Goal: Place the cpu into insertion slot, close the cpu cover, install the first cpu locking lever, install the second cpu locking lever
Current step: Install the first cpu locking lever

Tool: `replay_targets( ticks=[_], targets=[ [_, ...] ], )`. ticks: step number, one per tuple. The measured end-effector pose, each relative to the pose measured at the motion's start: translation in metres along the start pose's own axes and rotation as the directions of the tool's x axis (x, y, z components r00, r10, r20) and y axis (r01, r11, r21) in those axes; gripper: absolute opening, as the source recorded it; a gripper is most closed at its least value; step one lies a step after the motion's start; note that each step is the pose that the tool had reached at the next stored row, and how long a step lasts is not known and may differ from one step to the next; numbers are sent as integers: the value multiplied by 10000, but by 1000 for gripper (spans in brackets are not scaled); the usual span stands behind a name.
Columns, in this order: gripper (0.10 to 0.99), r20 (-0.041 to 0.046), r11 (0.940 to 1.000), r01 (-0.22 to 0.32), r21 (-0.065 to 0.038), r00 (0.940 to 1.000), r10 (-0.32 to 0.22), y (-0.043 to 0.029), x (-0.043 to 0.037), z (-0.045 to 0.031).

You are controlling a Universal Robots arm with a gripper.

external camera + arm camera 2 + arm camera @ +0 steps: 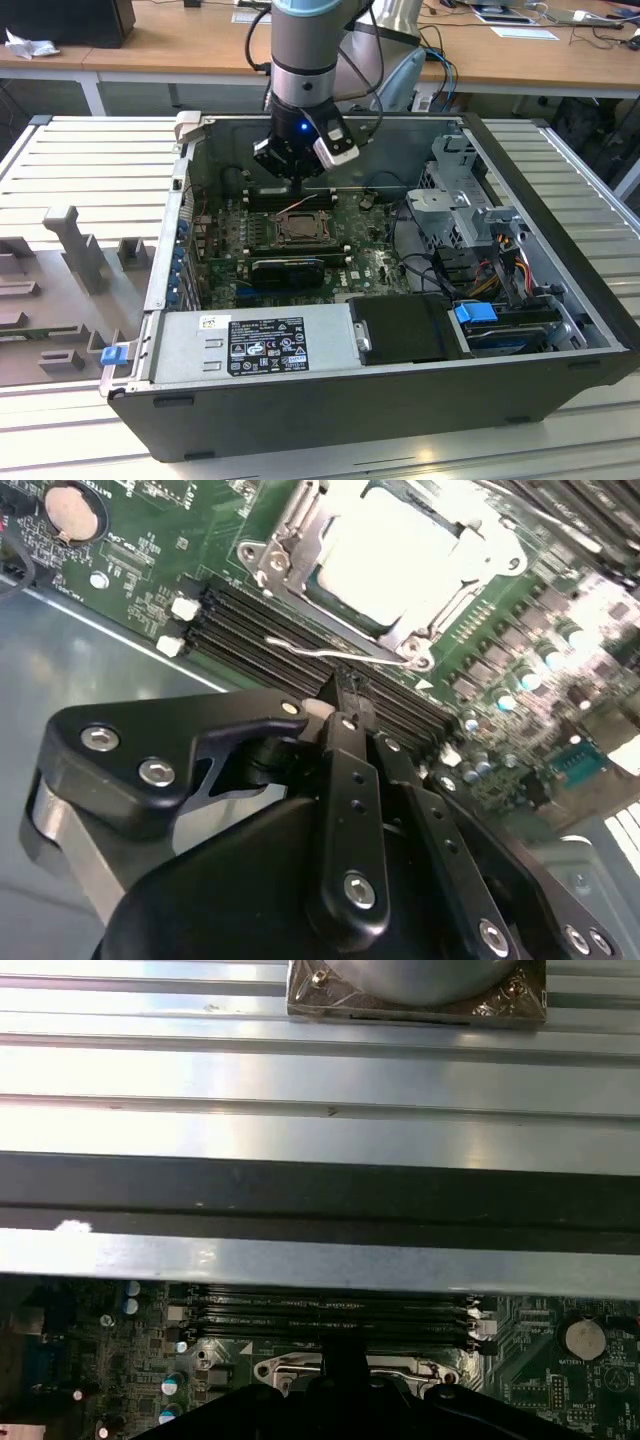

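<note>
Currently my black two-finger claw hangs inside the open dark-grey computer case, just above the green motherboard. In the second wrist view my fingers are drawn together to a narrow tip with no visible gap, so the claw is clenched and holds nothing between its pads. That tip sits at or just beside the thin silver wire locking lever; actual contact cannot be confirmed.

The lever runs between the long black memory slots and the small square insertion slot with its black frame. The flat square cpu with its pale silver-grey metal top lies seated in that slot. The thin silvery metal cpu cover lies down around it, framing the chip through its square opening.

In the exterior view, the socket area is at 6 o'clock from my claw, near it. A grey power supply box lies further out at 6 o'clock, against the case wall.
</note>
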State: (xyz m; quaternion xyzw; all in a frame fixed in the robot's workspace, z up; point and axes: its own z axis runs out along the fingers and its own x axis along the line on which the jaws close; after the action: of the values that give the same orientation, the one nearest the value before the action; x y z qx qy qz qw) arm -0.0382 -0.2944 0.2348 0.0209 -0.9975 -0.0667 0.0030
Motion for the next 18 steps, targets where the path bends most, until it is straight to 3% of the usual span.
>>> replay_targets(
  ticks=[10,18],
  targets=[
    [106,-59,9991,429,3,9991,-429,16,-154,139],
    [106,-59,9991,434,3,9990,-434,-1,-191,185]
  ],
)
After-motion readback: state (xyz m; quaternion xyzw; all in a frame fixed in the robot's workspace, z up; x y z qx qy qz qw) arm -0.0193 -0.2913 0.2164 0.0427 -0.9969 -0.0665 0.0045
